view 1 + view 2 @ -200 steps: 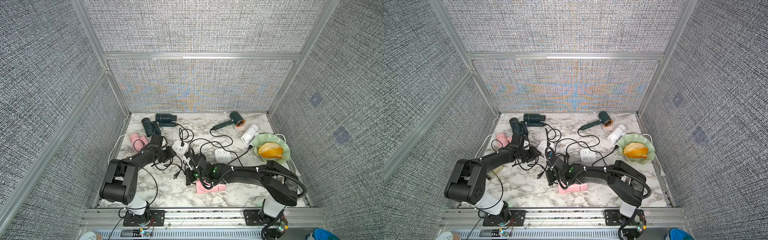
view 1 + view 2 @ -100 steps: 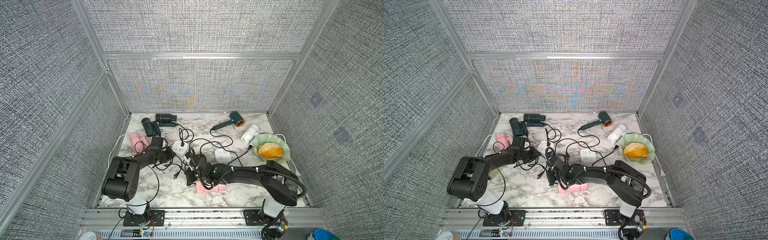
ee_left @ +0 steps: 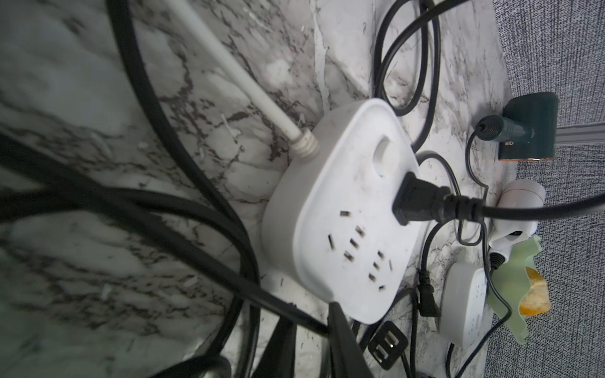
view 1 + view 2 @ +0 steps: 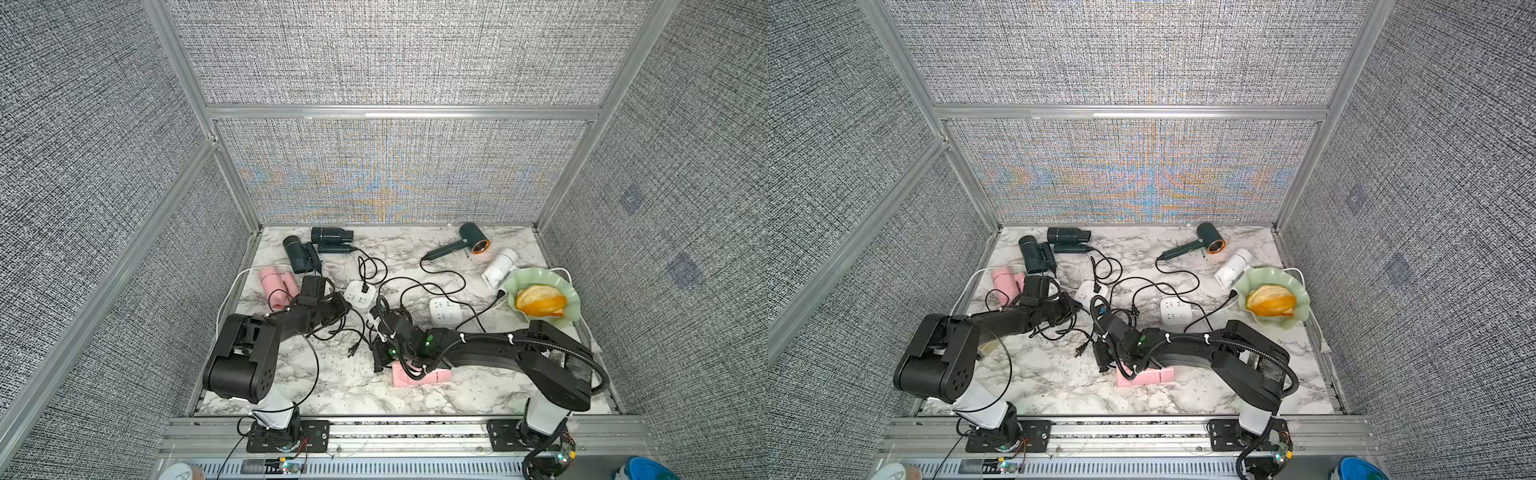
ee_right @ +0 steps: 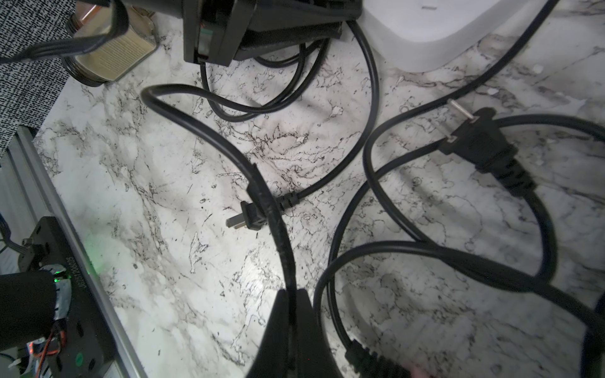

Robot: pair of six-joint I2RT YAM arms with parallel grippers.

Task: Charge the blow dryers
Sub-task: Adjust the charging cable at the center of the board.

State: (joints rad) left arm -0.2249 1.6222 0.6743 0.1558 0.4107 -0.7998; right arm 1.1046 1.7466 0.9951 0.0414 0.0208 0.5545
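Several blow dryers lie on the marble: two dark ones [image 4: 330, 235] [image 4: 297, 253] at the back left, a pink one [image 4: 274, 282] on the left, another pink one [image 4: 419, 376] under my right arm, a green copper-ringed one [image 4: 473, 239] and a white one [image 4: 500, 268] at the back right. My left gripper [image 3: 311, 324] is low beside a white power strip [image 3: 343, 229]. Its fingers stand narrowly apart, and a black cord [image 3: 196, 255] crosses their tips. My right gripper [image 5: 291, 301] is shut on another black cord [image 5: 262, 196] just above the table.
One plug [image 3: 415, 199] sits in the near strip. Loose plugs [image 5: 474, 140] [image 5: 245, 219] and tangled cords cover the middle. A second strip [image 4: 444, 311] lies to the right, near a green dish [image 4: 536, 276] holding orange pieces. An amber bottle [image 5: 108, 55] stands by the left arm.
The left gripper's fingers have drawn closer together around the cords by the power strip, and the left arm has shifted slightly. The right arm has stayed still, gripping its cord.
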